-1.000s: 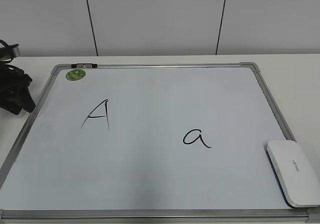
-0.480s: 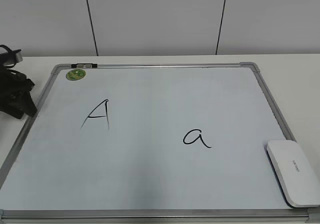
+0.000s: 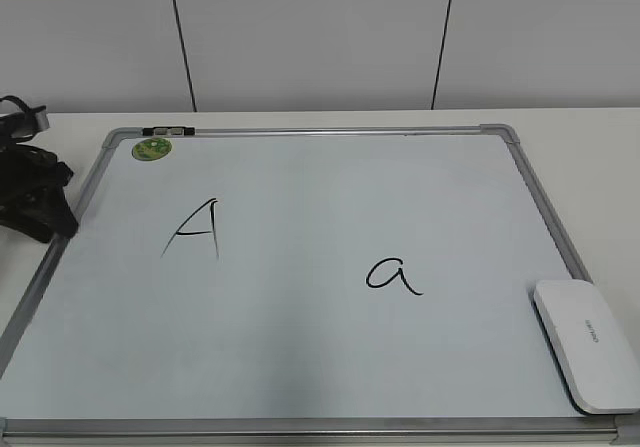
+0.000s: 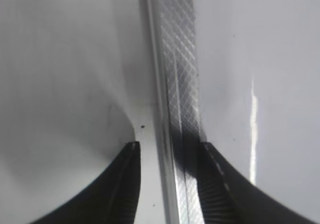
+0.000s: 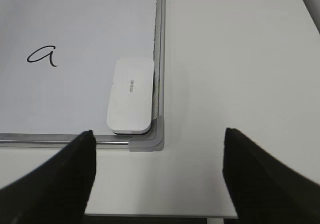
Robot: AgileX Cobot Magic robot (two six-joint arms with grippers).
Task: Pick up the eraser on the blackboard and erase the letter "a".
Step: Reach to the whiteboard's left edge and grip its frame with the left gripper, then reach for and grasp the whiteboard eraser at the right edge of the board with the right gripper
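Note:
The blackboard [image 3: 330, 367] is a pale whiteboard with a silver frame, lying flat on the table. The letter "a" [image 3: 393, 275] is written right of centre, and also shows in the right wrist view [image 5: 42, 56]. The eraser [image 3: 588, 343] lies in the board's near right corner, white with grey lettering, and shows in the right wrist view [image 5: 131, 94]. My right gripper [image 5: 158, 133] is wide open and empty, hovering over the table just short of that corner. My left gripper [image 3: 45, 212] is at the board's left edge, its jaws apart on either side of the metal frame [image 4: 175, 73].
A capital "A" [image 3: 195, 229] is written on the board's left half. A green round sticker [image 3: 152, 148] sits in the far left corner. A grey corner cap [image 5: 147, 140] lies beside the eraser. White table surface [image 5: 225, 58] extends right of the board.
My left gripper has shifted slightly rightward, toward the board's left frame. The eraser and the letters have not moved.

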